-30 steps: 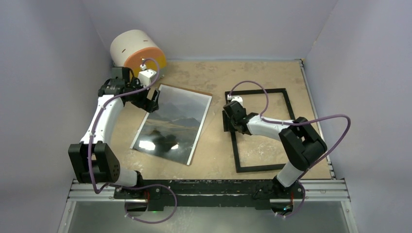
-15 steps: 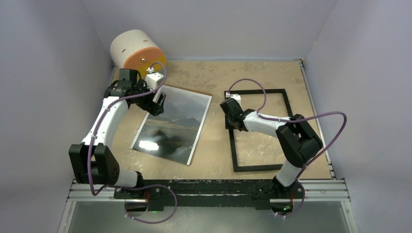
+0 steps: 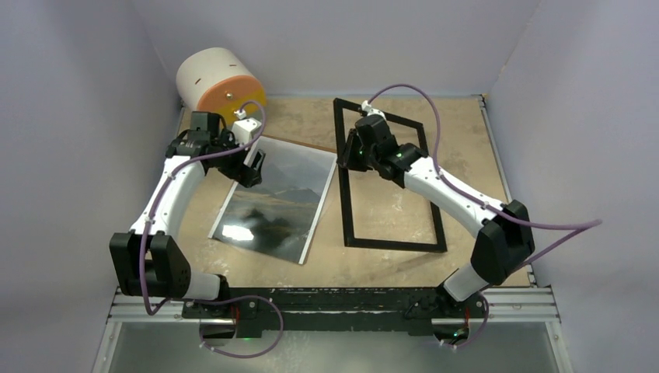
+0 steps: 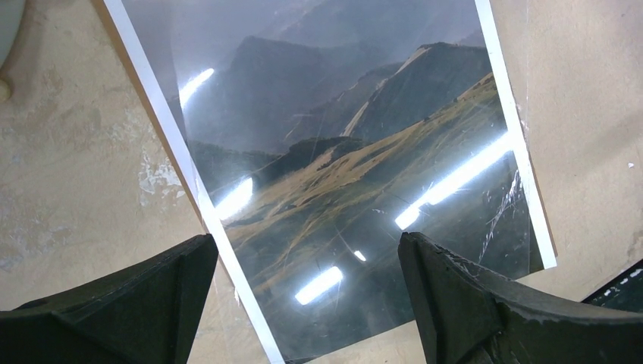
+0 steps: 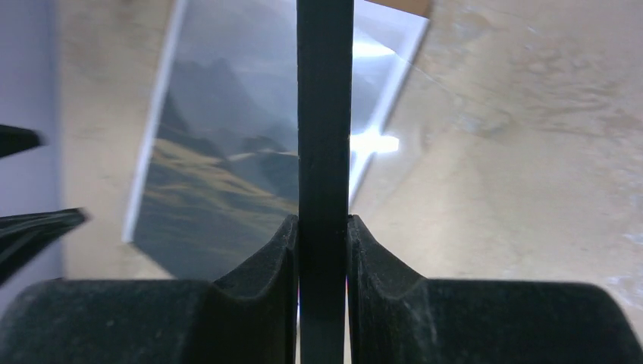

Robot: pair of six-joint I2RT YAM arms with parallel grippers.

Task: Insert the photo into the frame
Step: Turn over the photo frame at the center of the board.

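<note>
The photo (image 3: 276, 198), a glossy dark landscape with a white border, lies flat on the table at centre left. It fills the left wrist view (image 4: 341, 152). My left gripper (image 3: 252, 165) hovers open over its far left part, with the fingers (image 4: 152, 303) apart and empty. My right gripper (image 3: 353, 151) is shut on the left border of the black frame (image 3: 396, 246). It holds that side raised and tilted, close to the photo's right edge. In the right wrist view the black border (image 5: 324, 114) is clamped between the pads (image 5: 265, 273), with the photo (image 5: 220, 174) behind it.
A brown backing panel (image 3: 311, 145) shows as a thin edge under the photo. A cream and orange cylinder (image 3: 220, 80) stands at the far left corner, behind the left arm. Grey walls close in the table on three sides.
My right gripper has lifted the frame's left side off the table and carried it left and farther back, toward the photo. My left gripper has shifted slightly right over the photo.
</note>
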